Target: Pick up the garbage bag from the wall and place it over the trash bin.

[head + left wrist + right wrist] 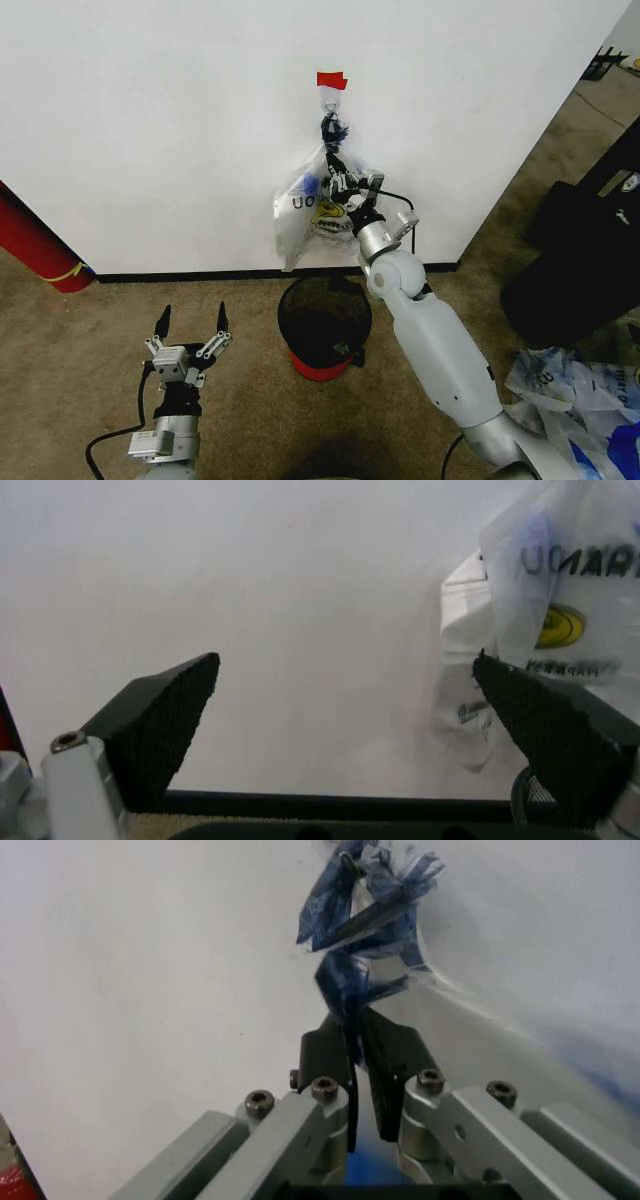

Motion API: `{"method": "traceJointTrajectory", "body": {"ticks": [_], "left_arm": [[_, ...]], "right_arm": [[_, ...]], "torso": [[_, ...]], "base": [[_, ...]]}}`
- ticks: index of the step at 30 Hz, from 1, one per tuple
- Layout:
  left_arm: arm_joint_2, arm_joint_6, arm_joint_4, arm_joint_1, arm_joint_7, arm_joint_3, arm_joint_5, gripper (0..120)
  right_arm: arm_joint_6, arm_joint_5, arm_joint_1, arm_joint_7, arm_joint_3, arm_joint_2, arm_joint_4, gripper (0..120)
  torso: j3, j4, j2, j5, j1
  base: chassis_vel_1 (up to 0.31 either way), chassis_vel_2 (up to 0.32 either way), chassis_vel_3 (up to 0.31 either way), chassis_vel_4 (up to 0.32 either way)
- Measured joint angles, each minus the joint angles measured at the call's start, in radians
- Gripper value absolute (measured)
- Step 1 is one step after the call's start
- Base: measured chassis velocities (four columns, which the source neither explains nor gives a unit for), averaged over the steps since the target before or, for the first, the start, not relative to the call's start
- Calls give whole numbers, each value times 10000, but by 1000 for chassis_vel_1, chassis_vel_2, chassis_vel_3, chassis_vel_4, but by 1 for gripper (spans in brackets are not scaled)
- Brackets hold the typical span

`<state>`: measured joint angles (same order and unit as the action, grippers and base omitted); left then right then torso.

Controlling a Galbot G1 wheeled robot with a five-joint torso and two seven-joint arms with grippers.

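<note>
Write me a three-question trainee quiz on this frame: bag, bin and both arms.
1. True or false: the right pincer is shut on the garbage bag just below its twisted blue handles.
2. Multiple choice: the trash bin stands A) directly below the hanging bag, by the wall; B) beside the red cylinder; C) in the left pincer.
3. Fill in: the left pincer waits high above the carpet with its fingers ____.

Key: 1 true, the closed fingers pinch the plastic under the handles, which hang from a hook below the red tape. 2 A. 3 open.
</note>
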<state>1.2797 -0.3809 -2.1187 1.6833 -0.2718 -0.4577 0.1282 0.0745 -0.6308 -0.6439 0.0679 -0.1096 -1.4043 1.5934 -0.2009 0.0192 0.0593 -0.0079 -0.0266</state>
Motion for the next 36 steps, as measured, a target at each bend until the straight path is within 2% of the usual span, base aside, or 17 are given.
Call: {"method": "traceJointTrajectory", "body": {"ticks": [6, 8, 21, 36], "left_arm": [[-24, -25, 30, -23, 1, 4, 12, 100], [-33, -23, 40, -71, 1, 32, 13, 100], [-36, -21, 64, -46, 4, 5, 16, 100], [-49, 30, 144, -198, 4, 102, 11, 100]], "right_arm": [[-102, 179, -437, 2, -76, 74, 412, 5], [-106, 180, -480, 1, -93, 93, 436, 0], [-52, 202, -241, -73, -102, -24, 154, 0], [304, 901, -947, 234, -264, 152, 378, 0]], "torso": [[0, 1, 0, 0, 0], [0, 1, 0, 0, 0], [-1, 0, 0, 0, 0], [-1, 0, 0, -1, 0]], "base": [[0, 0, 0, 0], [0, 0, 0, 0], [0, 0, 0, 0], [0, 0, 0, 0]]}}
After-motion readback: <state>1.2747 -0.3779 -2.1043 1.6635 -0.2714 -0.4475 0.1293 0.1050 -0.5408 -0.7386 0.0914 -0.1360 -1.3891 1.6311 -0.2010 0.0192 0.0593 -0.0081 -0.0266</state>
